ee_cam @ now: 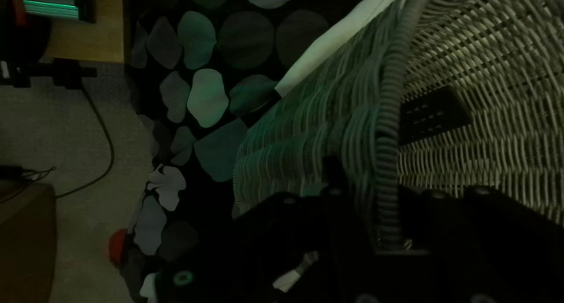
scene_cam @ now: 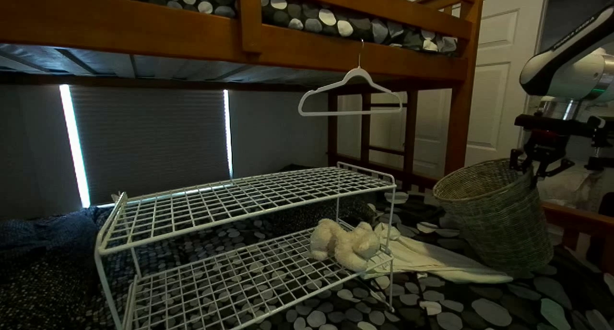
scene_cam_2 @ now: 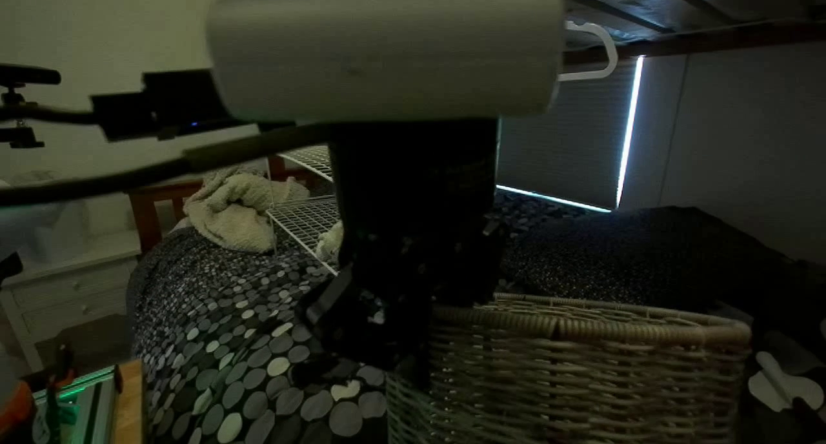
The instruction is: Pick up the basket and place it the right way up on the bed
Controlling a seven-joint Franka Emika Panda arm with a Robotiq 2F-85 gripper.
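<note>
The grey-tan woven basket point(scene_cam: 503, 224) is over the lower bunk at the right in an exterior view, tilted with its open rim up and leaning towards the rack; it also shows in an exterior view point(scene_cam_2: 581, 379) and the wrist view point(ee_cam: 317, 118). My gripper point(scene_cam: 527, 172) is shut on its rim, one finger outside the wall and one inside. The inner finger is mostly hidden behind the rim in the wrist view. The basket's base is close to the bed's dark circle-patterned bedding point(scene_cam: 451, 303); I cannot tell whether it touches.
A white two-tier wire rack point(scene_cam: 240, 191) stands on the bed, with a cream plush toy point(scene_cam: 343, 243) and pale cloth point(scene_cam: 441, 258) beside the basket. A white hanger point(scene_cam: 352, 112) hangs from the upper bunk's wooden rail point(scene_cam: 393, 61). A wooden table corner point(scene_cam_2: 131, 405) shows by the bed.
</note>
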